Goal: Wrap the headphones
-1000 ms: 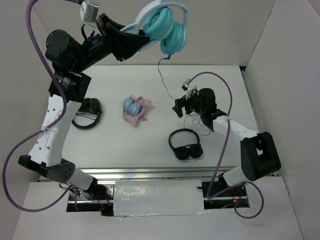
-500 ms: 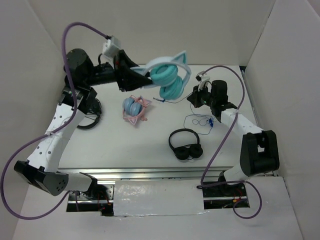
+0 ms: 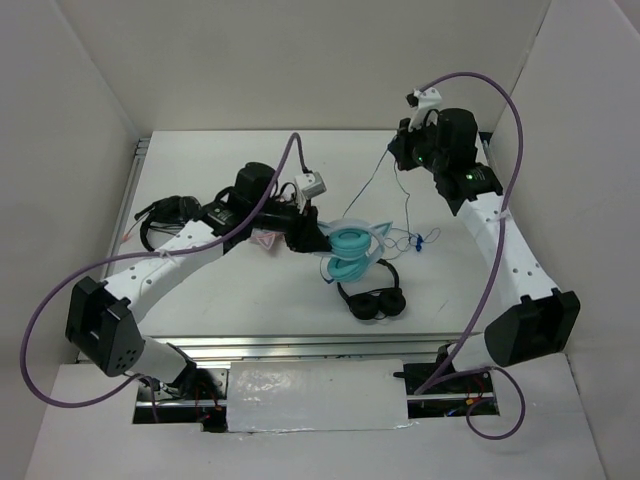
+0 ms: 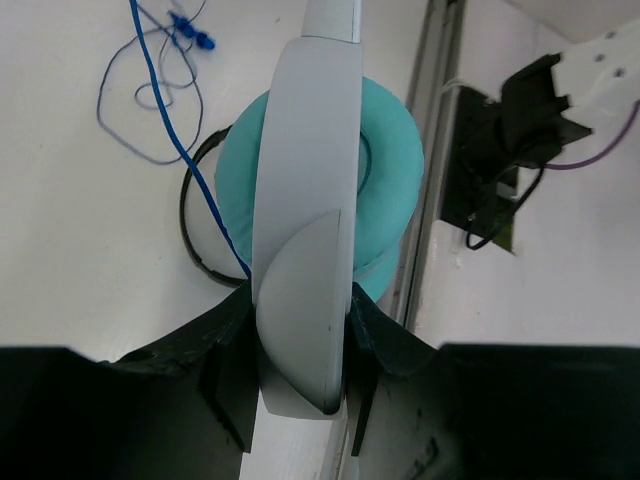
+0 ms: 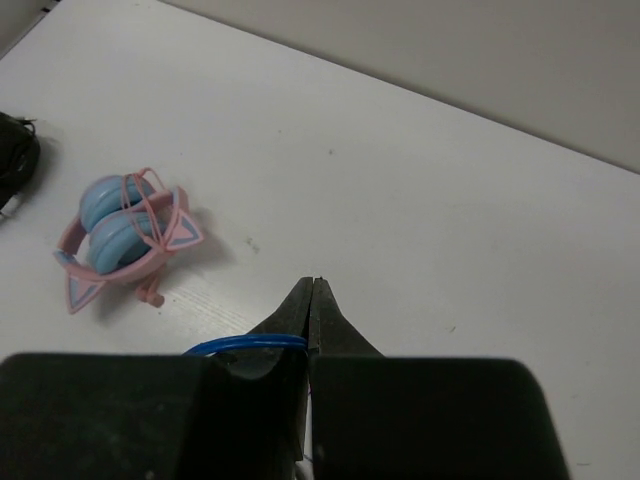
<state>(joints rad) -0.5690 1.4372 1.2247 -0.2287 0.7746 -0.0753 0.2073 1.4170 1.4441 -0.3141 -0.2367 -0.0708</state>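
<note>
Here: left tool (image 4: 300,320) clamps headphones (image 3: 352,252), right tool (image 5: 312,292) cable (image 5: 250,343).

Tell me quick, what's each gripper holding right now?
Left gripper: closed on the headband of the teal headphones.
Right gripper: closed, pinching their blue cable.

At bottom centre the tool (image 5: 312,300) has its jaws pressed together, pinching a thin blue cable (image 5: 250,343). Pink-and-blue headphones (image 5: 125,238) lie at the left on the white tabletop (image 5: 430,200). Something black (image 5: 14,160) shows at the left edge.
</note>
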